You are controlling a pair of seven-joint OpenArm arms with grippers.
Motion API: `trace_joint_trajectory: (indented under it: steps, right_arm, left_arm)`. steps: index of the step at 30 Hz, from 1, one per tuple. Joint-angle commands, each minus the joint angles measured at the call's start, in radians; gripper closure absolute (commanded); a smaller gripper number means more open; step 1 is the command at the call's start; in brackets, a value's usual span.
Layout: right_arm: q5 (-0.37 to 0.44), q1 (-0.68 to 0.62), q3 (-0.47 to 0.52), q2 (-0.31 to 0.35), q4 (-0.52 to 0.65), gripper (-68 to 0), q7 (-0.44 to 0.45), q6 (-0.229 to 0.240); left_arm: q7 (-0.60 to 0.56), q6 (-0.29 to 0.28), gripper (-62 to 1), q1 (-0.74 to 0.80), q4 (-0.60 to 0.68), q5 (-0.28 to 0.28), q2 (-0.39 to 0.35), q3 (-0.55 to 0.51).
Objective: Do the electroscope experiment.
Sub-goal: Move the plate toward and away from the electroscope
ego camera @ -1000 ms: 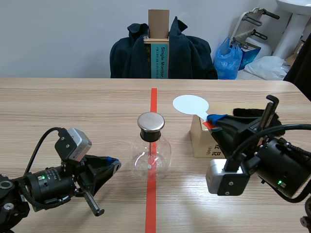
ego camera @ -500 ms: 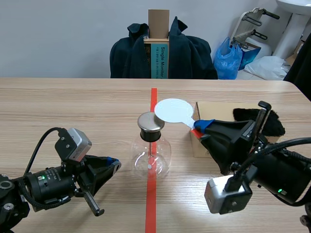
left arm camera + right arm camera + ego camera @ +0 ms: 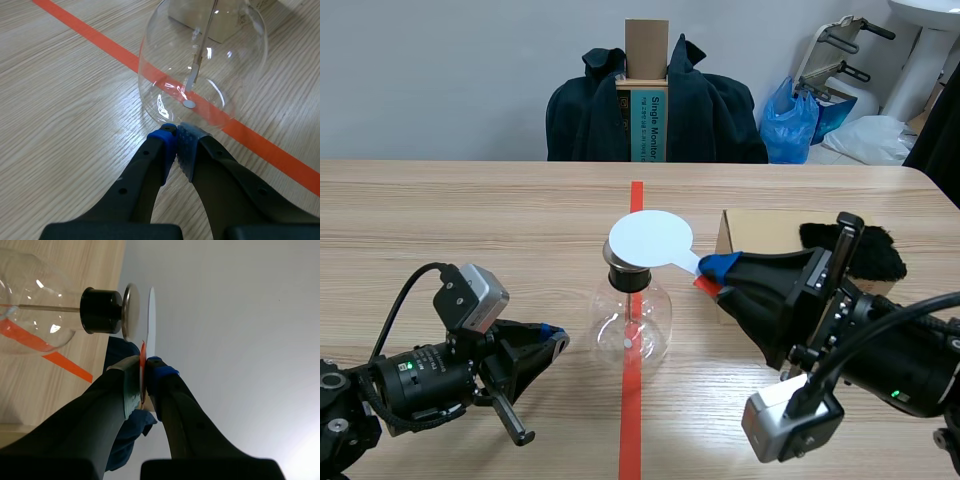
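The electroscope, a glass flask with a black stopper and a metal cap, stands on the red tape line at the table's middle. My right gripper is shut on the red handle of a white round paddle, whose disc hovers over the cap. In the right wrist view the disc sits edge-on beside the cap with a thin gap between them, held by the gripper. My left gripper lies shut on nothing, its tips just short of the flask.
A cardboard box stands right of the flask, with a black furry cloth on it behind my right arm. Across the table is a chair draped in a dark jacket.
My right arm has carried the white paddle leftward from above the box until its disc is over the flask's metal cap. The left arm has stayed still.
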Motion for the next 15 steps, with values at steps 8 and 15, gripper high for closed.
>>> trace_joint_trajectory:
  steps: [8,15]
  right_arm:
    - [0.004,0.026,0.001,0.002,0.016,-0.8,0.0,0.019]
    - [0.004,0.026,0.001,0.002,0.014,-0.8,-0.002,0.027]
  left_arm:
    - [-0.013,0.002,-2.1,-0.011,0.018,-0.013,0.005,0.0]
    - [-0.013,0.002,-2.1,-0.011,0.018,-0.013,0.005,0.0]
